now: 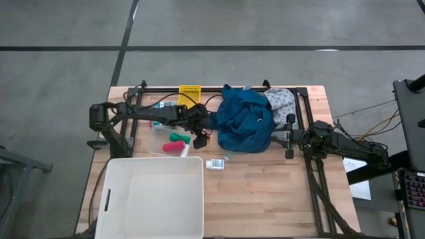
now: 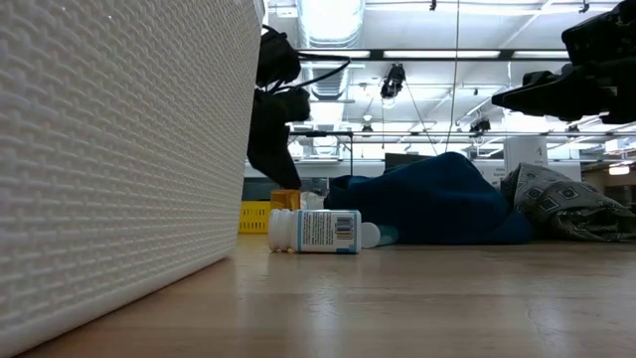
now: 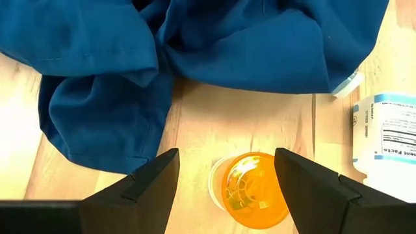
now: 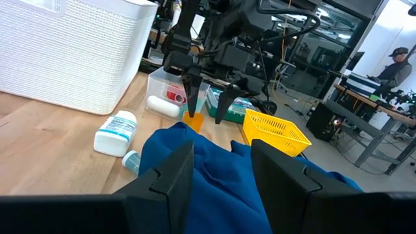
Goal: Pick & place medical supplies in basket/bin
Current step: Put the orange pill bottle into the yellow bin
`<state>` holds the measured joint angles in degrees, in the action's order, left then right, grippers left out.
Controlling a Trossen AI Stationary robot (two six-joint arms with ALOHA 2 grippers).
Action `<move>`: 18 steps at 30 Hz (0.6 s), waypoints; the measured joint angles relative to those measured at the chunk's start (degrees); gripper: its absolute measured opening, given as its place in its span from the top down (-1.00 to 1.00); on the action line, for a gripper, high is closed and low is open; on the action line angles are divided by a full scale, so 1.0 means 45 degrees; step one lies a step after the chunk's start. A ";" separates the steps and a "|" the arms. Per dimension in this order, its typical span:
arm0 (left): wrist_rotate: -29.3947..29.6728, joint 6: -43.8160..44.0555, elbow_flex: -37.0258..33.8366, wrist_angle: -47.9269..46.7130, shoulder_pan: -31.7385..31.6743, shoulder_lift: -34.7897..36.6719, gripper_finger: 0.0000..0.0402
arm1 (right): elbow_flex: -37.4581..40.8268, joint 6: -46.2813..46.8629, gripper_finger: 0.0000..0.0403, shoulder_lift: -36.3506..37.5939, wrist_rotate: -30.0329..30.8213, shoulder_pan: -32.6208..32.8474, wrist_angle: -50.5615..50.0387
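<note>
An orange bottle (image 3: 250,190) stands on the table beside the blue garment (image 1: 246,119), with its closed base up. My left gripper (image 3: 226,175) is open and points steeply down, one finger on each side of the bottle. A grey speckled cloth (image 1: 280,101) lies against the garment's far right side. A white labelled bottle (image 1: 214,164) lies on its side near the white bin (image 1: 153,196). Green (image 1: 176,137) and red (image 1: 171,147) pieces lie left of my left gripper (image 1: 199,138). My right gripper (image 4: 221,175) is open and level at the garment's right edge, with nothing in it. My left gripper straddles the orange bottle from above, slanting down from the table's left. One finger (image 3: 296,185) stands right at the bottle's side (image 3: 278,195), and the other finger is clearly apart from it. I cannot tell whether the near finger touches it.
A yellow mesh basket (image 1: 190,94) stands at the far edge. A small clear box (image 4: 162,88) with small items stands behind the left gripper. A small teal-capped vial (image 4: 130,159) lies by the garment's edge. Bare wood lies right of the bin.
</note>
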<state>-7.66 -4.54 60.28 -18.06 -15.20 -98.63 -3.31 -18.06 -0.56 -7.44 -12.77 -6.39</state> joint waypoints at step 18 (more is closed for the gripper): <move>0.1547 -0.0233 -0.0100 -0.0180 -0.0355 0.0049 -0.27 | 0.0000 0.0000 0.26 0.0000 0.0000 -0.0002 -0.0005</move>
<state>-0.70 -5.58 59.83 -18.87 -16.80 -98.41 -3.31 -18.06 -0.56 -7.44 -12.77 -6.42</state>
